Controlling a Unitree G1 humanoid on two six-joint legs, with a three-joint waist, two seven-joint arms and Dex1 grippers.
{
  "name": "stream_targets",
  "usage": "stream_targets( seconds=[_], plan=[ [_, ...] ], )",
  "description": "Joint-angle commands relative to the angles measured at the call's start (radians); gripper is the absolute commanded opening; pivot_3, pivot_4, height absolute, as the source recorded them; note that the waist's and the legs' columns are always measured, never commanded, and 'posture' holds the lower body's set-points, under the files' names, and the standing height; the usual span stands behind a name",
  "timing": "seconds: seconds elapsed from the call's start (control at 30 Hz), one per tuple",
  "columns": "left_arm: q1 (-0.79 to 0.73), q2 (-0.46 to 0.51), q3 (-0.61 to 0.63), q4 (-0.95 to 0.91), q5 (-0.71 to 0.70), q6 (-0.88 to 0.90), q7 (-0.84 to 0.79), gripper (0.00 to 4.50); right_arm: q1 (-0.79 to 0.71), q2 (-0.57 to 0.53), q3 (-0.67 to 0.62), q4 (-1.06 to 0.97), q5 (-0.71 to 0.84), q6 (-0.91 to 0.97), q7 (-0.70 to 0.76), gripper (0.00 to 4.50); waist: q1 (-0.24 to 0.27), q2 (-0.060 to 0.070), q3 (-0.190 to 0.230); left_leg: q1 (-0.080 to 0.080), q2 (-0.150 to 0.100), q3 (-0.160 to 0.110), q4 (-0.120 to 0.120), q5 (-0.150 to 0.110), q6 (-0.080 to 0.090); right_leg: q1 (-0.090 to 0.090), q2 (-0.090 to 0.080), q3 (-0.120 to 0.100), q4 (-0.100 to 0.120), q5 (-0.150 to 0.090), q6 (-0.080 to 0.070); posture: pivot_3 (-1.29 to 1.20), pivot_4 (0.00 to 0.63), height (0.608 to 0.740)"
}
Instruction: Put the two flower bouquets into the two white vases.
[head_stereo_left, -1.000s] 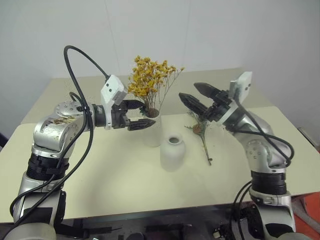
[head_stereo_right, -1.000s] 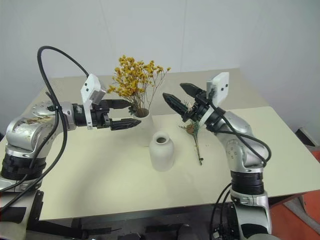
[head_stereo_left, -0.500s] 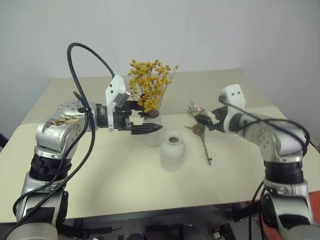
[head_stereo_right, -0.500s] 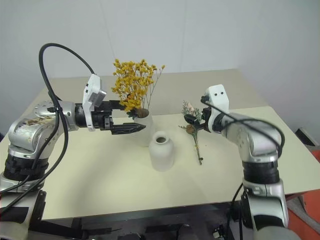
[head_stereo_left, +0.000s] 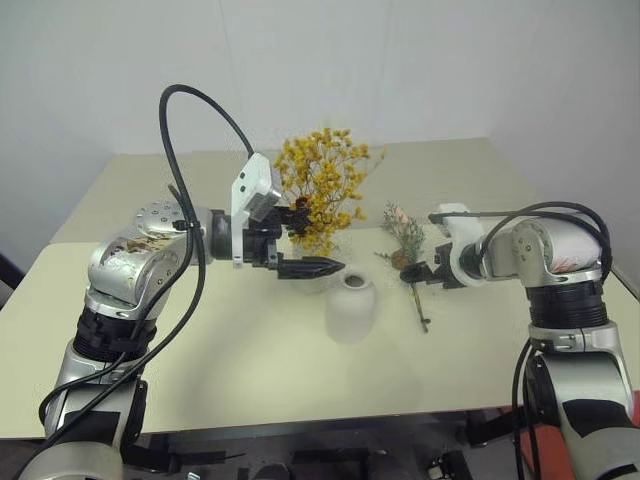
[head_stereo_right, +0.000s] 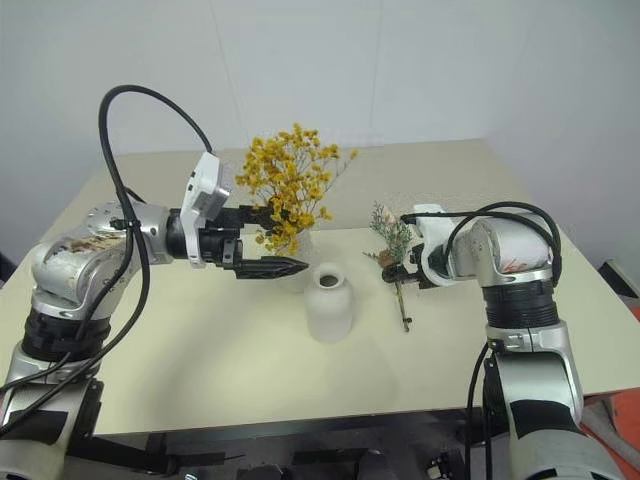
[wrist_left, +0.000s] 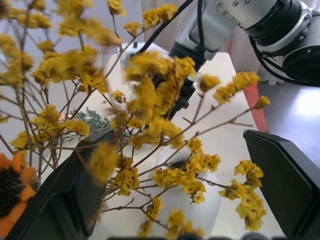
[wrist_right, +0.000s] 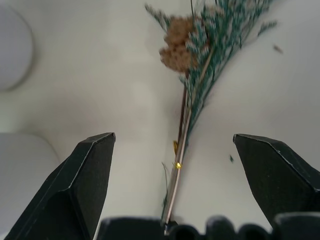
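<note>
The bushy yellow bouquet stands in the taller white vase and leans to the right. My left gripper is open, one finger on each side of its stems. In front of it stands the shorter round vase, with nothing in it. The small grey-green bouquet, with a brown cone, lies flat on the table. My right gripper points down over its stem. It is open, with a finger on each side of the stem. Whether the fingers touch the stem I cannot tell.
The beige table runs from its front edge back to a white wall. A black cable loops high above my left arm. Bare tabletop lies in front of the short vase and to the left of both vases.
My right gripper has swung from pointing left above the table down to the small bouquet's stem. My left gripper has shifted right, and the yellow bouquet now leans right.
</note>
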Motion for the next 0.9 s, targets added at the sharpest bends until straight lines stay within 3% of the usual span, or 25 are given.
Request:
stream_targets(
  seconds=[0.03, 0.3, 0.9],
  plan=[
    [-0.024, -0.005, -0.008, -0.049, -0.021, 0.014, 0.004, 4.50, -0.014, -0.016, 0.026, 0.000, 0.015, 0.010, 0.021, 4.48, 0.000, 0.000, 0.000, 0.000, 0.000, 0.000, 0.000, 0.000, 0.000, 0.000, 0.000, 0.000, 0.000, 0.000, 0.000, 0.00, 0.150, 0.740],
    [-0.050, 0.027, 0.015, -0.090, -0.020, 0.040, 0.029, 4.50, 0.021, -0.007, 0.065, -0.044, 0.056, 0.010, 0.022, 4.48, 0.001, 0.000, 0.000, 0.000, 0.000, 0.000, 0.000, 0.000, 0.000, 0.000, 0.000, 0.000, 0.000, 0.000, 0.000, 0.00, 0.150, 0.740],
    [-0.148, 0.148, 0.150, 0.017, -0.021, 0.009, 0.065, 4.50, 0.026, 0.043, 0.044, -0.032, 0.023, 0.003, 0.008, 4.48, -0.001, 0.000, 0.000, 0.000, 0.000, 0.000, 0.000, 0.000, 0.000, 0.000, 0.000, 0.000, 0.000, 0.000, 0.000, 0.00, 0.150, 0.740]
  ],
)
